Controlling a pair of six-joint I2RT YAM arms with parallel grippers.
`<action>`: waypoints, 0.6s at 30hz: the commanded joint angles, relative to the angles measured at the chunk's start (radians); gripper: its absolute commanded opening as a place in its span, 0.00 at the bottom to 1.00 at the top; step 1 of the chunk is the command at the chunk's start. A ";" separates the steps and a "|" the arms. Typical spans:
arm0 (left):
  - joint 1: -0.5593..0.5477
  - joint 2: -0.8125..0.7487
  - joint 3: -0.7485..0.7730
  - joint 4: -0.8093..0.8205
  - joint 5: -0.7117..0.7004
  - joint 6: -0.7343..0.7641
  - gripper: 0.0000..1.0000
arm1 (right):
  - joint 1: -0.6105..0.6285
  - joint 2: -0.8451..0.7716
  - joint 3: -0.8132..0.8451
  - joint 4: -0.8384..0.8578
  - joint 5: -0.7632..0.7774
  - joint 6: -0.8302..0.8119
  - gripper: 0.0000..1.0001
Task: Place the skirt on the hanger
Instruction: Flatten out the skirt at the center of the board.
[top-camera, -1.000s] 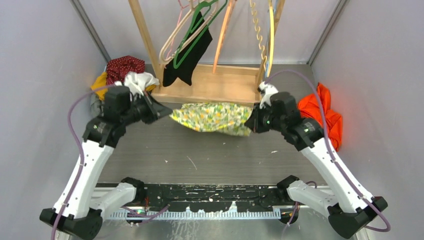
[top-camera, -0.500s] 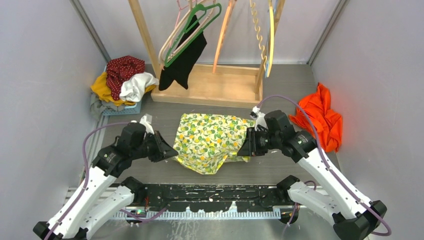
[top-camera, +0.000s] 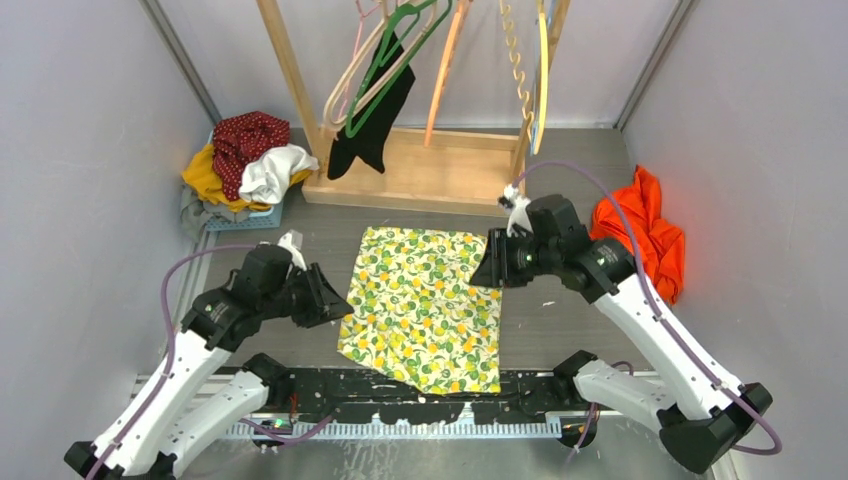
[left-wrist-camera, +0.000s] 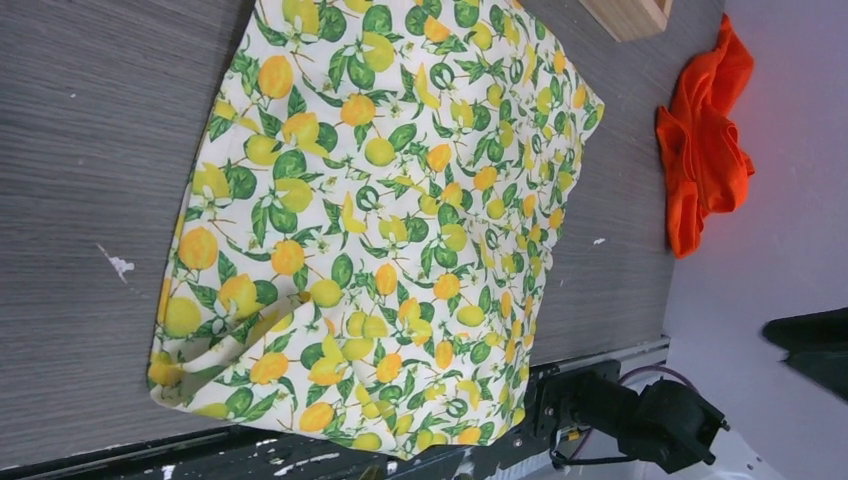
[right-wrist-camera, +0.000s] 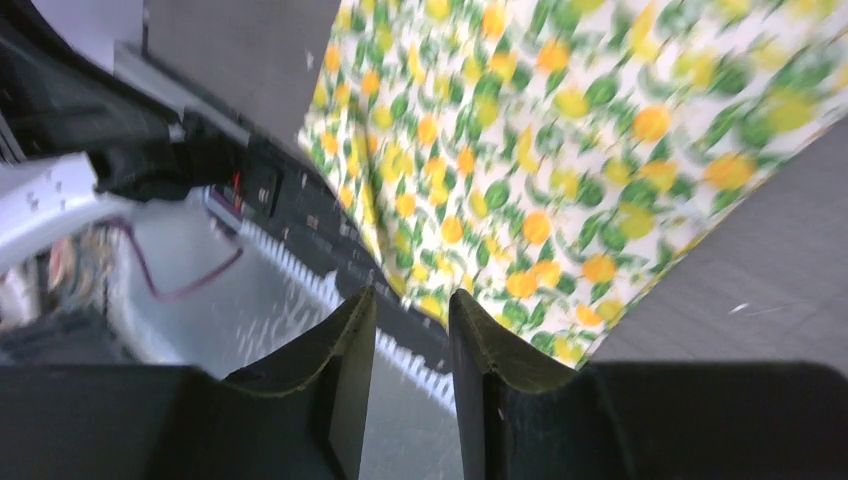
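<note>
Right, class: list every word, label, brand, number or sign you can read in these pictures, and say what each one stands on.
None: no text can be read in any view.
The skirt bears only a lemon-and-leaf print, no words.
The rack and the orange cloth show no lettering.
The right wrist view is too blurred to show any small print.

We log a yellow-and-green lemon-print cloth skirt in front of the pale wooden rack base: thin, matt, softly creased. Rack wood looks smooth, unvarnished. The grey table top under the rack: matt, fine wood-grain texture, white scuffs. Right of the rack, a crumpled orange cloth, matt, deeply folded.
</note>
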 joint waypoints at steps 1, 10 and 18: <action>-0.004 0.103 -0.008 0.179 -0.012 0.029 0.27 | 0.004 0.069 0.292 0.005 0.293 -0.088 0.37; -0.003 0.316 0.011 0.337 -0.083 0.085 0.19 | 0.000 0.206 0.841 0.051 0.685 -0.211 0.26; -0.003 0.360 0.006 0.365 -0.068 0.107 0.18 | -0.093 0.352 1.023 0.125 0.909 -0.290 0.26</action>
